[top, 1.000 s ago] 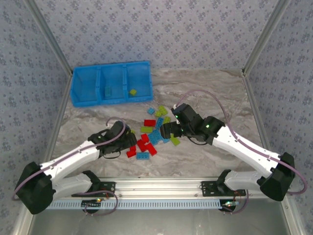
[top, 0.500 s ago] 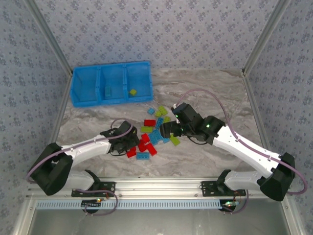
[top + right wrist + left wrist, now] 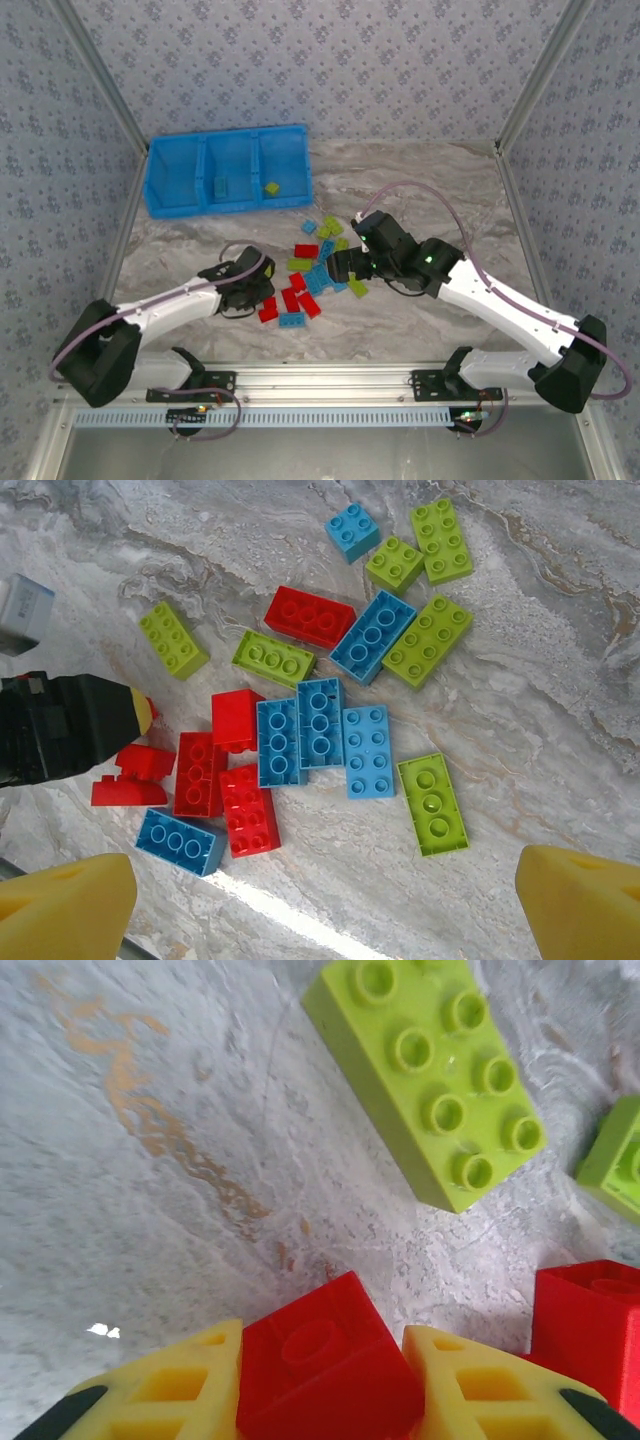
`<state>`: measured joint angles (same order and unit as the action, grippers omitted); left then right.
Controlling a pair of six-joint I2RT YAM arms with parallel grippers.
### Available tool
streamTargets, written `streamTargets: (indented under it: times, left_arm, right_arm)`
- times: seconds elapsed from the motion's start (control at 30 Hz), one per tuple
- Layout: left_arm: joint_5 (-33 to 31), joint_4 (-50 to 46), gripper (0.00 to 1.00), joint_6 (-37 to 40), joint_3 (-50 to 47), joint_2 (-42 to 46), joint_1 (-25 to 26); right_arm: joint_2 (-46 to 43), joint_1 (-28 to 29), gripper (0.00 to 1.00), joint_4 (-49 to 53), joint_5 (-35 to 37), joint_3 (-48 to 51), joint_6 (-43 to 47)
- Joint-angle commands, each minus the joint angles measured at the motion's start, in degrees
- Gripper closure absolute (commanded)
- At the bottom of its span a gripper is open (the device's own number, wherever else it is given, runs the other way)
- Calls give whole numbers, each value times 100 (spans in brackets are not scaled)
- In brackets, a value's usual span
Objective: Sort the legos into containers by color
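Left tool [image 3: 258,288], from above, sits at the left edge of the legos [image 3: 312,272] scattered on the tabletop [image 3: 420,180], with the right tool [image 3: 340,266] at their right edge. We see the blue bin [image 3: 228,134] well apart at the far left, with a blue piece [image 3: 220,186] in its middle compartment and a lime piece [image 3: 271,187] in its right one.

From the left wrist, we see the left tool [image 3: 325,1390] pinching a red brick [image 3: 320,1360] between yellow fingers [image 3: 170,1390].

From the right wrist, we see the right tool [image 3: 330,900] spread wide above the legos [image 3: 320,730].
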<state>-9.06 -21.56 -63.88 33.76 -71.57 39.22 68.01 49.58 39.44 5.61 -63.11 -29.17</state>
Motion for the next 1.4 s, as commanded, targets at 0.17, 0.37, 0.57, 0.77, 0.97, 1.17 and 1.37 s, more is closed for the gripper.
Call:
streamTargets:
  times: [0.17,0.37,0.57,0.77,0.97,1.17,1.37]
  left_arm:
    - [-1585,-848,74,1338,1277,943,-982]
    - [-1569,-91,74,2048,2354,150,-2725]
    - [-1206,194,72,2059,3734,-1610,-3711]
    - [-152,90,71,2031,5145,-3395,-4472]
    - [648,-73,57,2158,5957,-4417,-4830]
    - [892,135,42,1863,5532,-3938,-4821]
    - [952,-80,39,1860,4841,-2579,-4517]
  right_arm:
    - [-229,139,0,-68,122,-70,-53]
    - [-229,147,0,-6,171,-78,-90]
    - [-243,157,0,239,185,-257,-68]
    - [-333,198,0,459,260,-404,-115]
    - [-691,262,0,513,432,-156,-271]
    - [-789,254,0,538,536,-96,-286]
    - [-621,205,0,331,533,-13,-275]
